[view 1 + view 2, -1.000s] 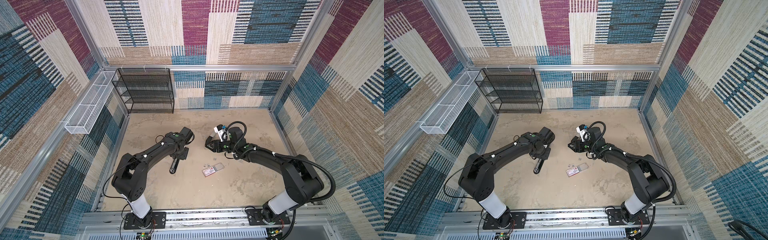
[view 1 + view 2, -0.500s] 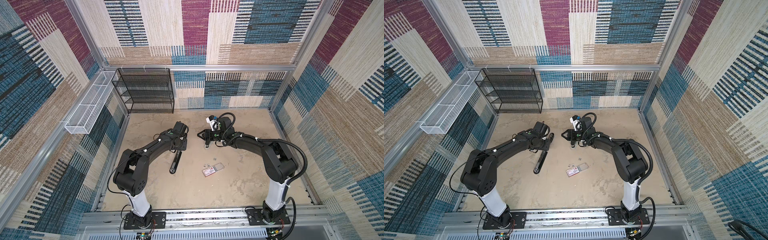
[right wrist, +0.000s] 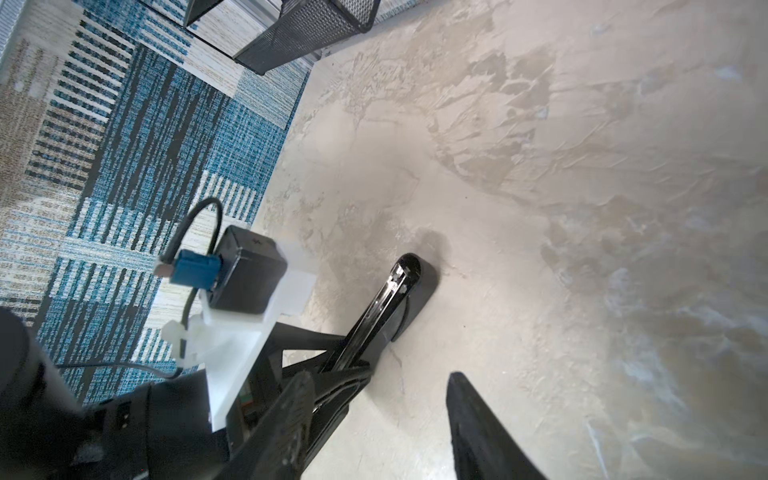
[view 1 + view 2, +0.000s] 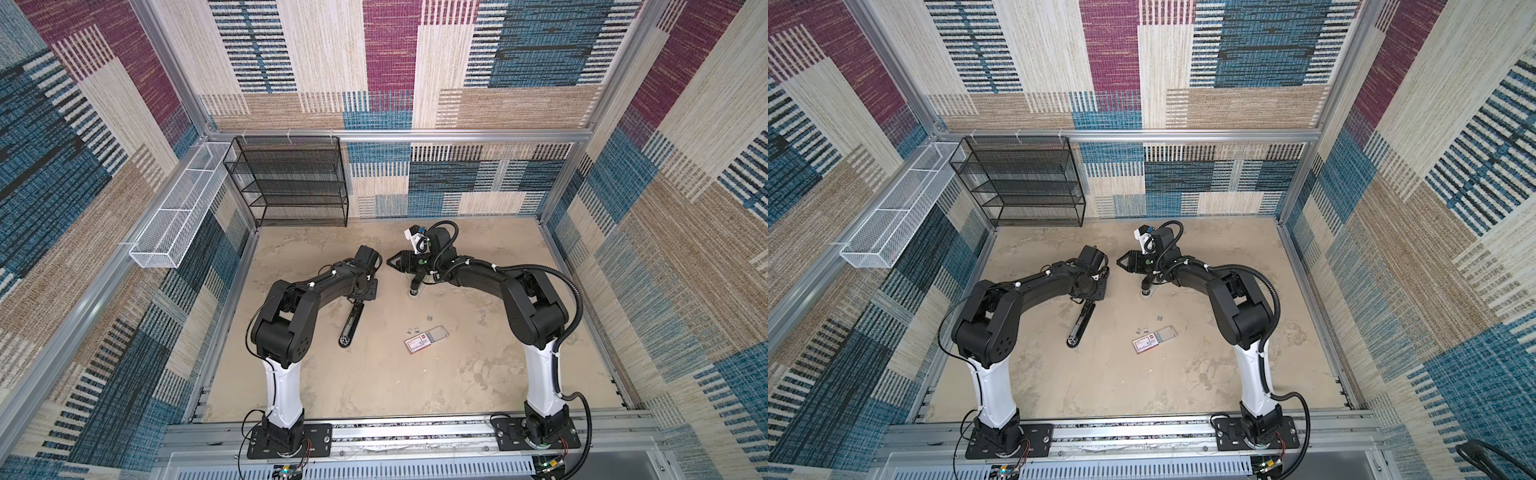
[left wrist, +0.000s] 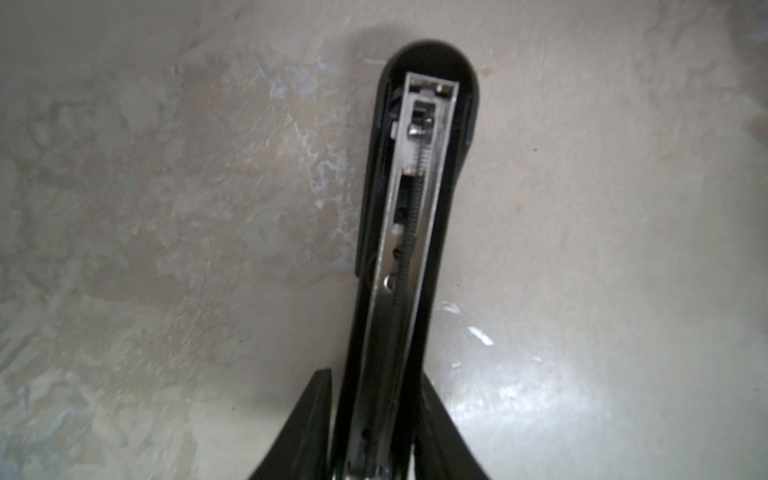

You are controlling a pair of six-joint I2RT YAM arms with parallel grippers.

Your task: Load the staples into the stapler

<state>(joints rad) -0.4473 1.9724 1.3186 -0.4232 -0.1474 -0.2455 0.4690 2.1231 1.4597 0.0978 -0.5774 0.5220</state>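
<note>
Left gripper (image 5: 376,374) clamps the open stapler (image 5: 432,62) by its rear, magazine (image 5: 432,199) bared. Right gripper (image 3: 380,376) gapes empty beside the stapler. Best hold it steady, I'd say: staples (image 4: 429,319) lie well apart.

Left arm (image 4: 316,286) is reaching forward and inward from its base, with the wrist folding over so the left gripper (image 5: 376,374) is pointing down and back toward the base side. Its fingers (image 5: 307,424) are closing on both sides of the rear of the stapler (image 5: 419,208). Right arm (image 4: 478,270) is stretching forward and across toward the middle, forearm running low. The right gripper (image 4: 391,262) is pointing sideways toward the left gripper, near it but apart, with jaws standing well apart and holding nothing.
</note>
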